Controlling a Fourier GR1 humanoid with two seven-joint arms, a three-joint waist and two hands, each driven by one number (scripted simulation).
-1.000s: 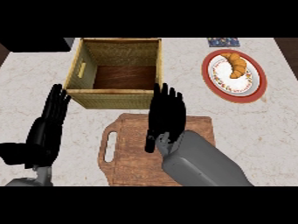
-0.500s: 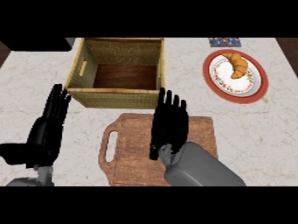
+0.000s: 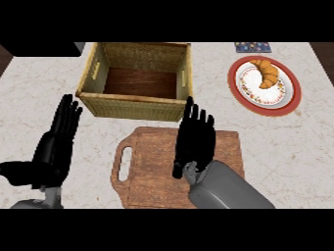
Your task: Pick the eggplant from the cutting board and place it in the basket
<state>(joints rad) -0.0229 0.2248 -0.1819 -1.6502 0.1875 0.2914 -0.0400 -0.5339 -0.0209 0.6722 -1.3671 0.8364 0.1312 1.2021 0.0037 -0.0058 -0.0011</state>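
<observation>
At the centre of the frame the right hand [image 3: 194,139] lies over the wooden cutting board [image 3: 151,166], fingers straight and spread, pointing toward the top edge. The eggplant isn't visible anywhere (whether it sits under that hand, I cannot tell). Just above the board stands the wicker basket [image 3: 137,105], its wooden floor showing. At the lower left the left hand [image 3: 54,147] rests open, fingers up. A plate [image 3: 289,100] with a croissant [image 3: 268,73] sits upper right.

croissant [image 3: 268,74] on red-rimmed plate [image 3: 236,83], marble counter [image 3: 299,142]
</observation>
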